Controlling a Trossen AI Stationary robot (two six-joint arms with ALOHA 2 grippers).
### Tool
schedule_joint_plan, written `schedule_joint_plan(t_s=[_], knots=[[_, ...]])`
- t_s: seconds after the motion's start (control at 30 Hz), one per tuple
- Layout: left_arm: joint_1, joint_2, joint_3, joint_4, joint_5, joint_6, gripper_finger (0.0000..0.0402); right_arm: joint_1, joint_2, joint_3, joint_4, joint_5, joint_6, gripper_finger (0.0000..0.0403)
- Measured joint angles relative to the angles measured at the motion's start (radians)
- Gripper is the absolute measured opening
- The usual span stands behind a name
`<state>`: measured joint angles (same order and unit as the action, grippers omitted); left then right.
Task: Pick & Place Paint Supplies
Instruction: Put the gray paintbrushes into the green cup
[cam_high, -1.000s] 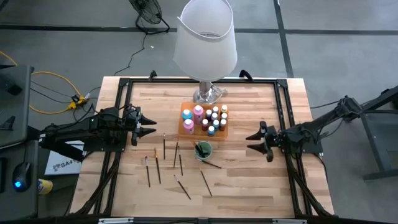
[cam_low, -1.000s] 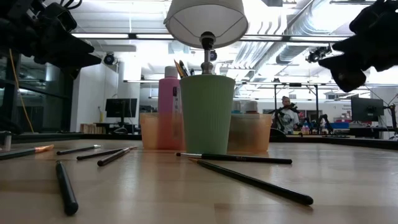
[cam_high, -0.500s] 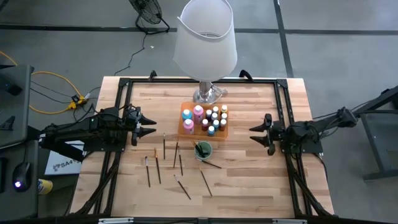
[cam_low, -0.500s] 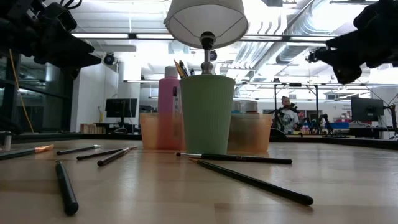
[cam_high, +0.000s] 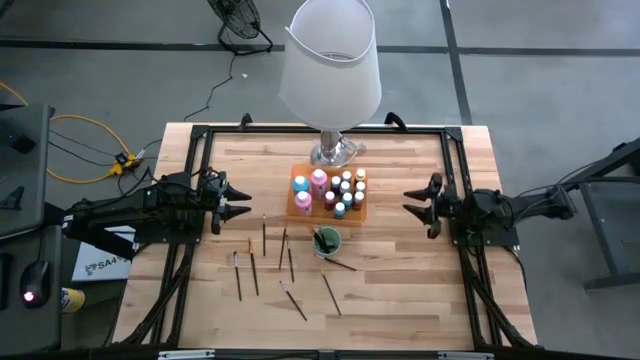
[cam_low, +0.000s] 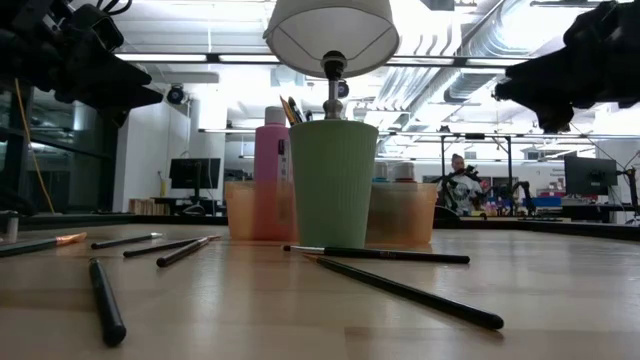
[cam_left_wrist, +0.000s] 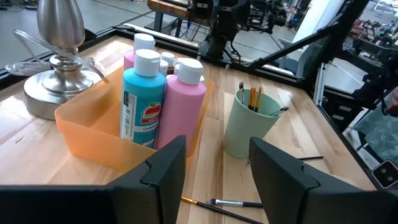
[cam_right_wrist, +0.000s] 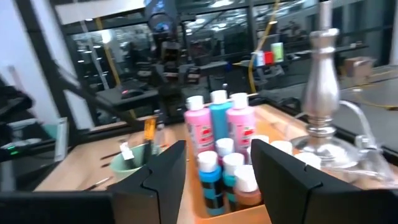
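An orange tray (cam_high: 300, 207) at the table's middle holds small paint bottles (cam_high: 347, 188) plus taller pink (cam_left_wrist: 184, 106) and teal (cam_left_wrist: 142, 106) ones, all upright. Just near of it stands a green cup (cam_high: 326, 241) with brushes upright in it. Several dark-handled brushes (cam_high: 254, 268) lie flat on the wood, left of and near the cup. My left gripper (cam_high: 246, 203) hovers open to the left of the tray, pointing at it. My right gripper (cam_high: 407, 205) hovers open to the right of the tray, also facing it. Neither has anything between its fingers.
A big white-shaded lamp (cam_high: 330, 60) stands on its silver base (cam_high: 337, 152) just beyond the tray. Black frame rails (cam_high: 196, 190) run along the table's edges. Bare wood (cam_high: 390, 270) lies between the cup and the right arm.
My right gripper has swung toward the table's far edge and risen a little, turning until it faces the tray. Its fingers keep the same gap. The bottles, the cup and the brushes lie as before.
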<state>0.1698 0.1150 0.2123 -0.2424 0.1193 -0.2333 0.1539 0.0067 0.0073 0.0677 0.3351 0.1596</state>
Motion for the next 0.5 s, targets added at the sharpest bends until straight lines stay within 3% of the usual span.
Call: schedule_joint_plan(t_s=[0.5], knots=[[0.000, 0.000, 0.000, 0.000, 0.000, 0.000, 0.0172, -0.039, 0.038, -0.001, -0.003, 0.001, 0.000, 0.0174]])
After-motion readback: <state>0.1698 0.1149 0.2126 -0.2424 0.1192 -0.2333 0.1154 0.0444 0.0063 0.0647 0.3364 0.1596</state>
